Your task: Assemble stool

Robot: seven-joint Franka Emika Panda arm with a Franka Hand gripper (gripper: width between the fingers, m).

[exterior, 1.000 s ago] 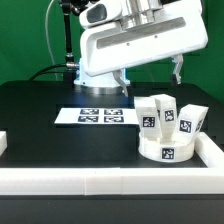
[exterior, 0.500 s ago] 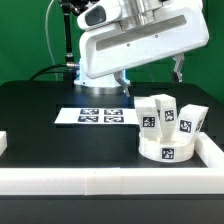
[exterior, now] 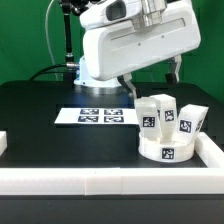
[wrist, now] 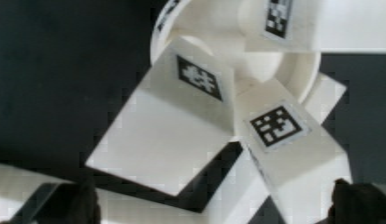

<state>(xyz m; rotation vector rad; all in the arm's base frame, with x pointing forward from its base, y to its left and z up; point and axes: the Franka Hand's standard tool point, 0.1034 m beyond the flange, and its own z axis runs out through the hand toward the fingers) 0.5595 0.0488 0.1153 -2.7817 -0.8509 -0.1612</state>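
While the black table (exterior: 30, 110) is taking up most of the exterior view, the big white arm (exterior: 130, 40) is filling its upper right and leaning out over the kit. A long border rail (exterior: 100, 182) is running along the lower edge, and the marker board (exterior: 100, 115) is lying flat near the middle, well apart from the work.

Toward the lower right, just inside the rail, the round seat disc (exterior: 168, 152) is sitting on the table. The blocky legs (exterior: 150, 117) are standing bunched on it, close together and tilted.

The gripper (exterior: 151, 80) is hanging right above them with its jaws spread wide and nothing between them. In the wrist view the dark fingertips (wrist: 62, 205) are flanking the legs, which are fanning out in a V. The legs are lying straight below the fingers, with their long axes leaning rather than plumb. I judge that any descent is going to need the jaws lined up across one leg only.
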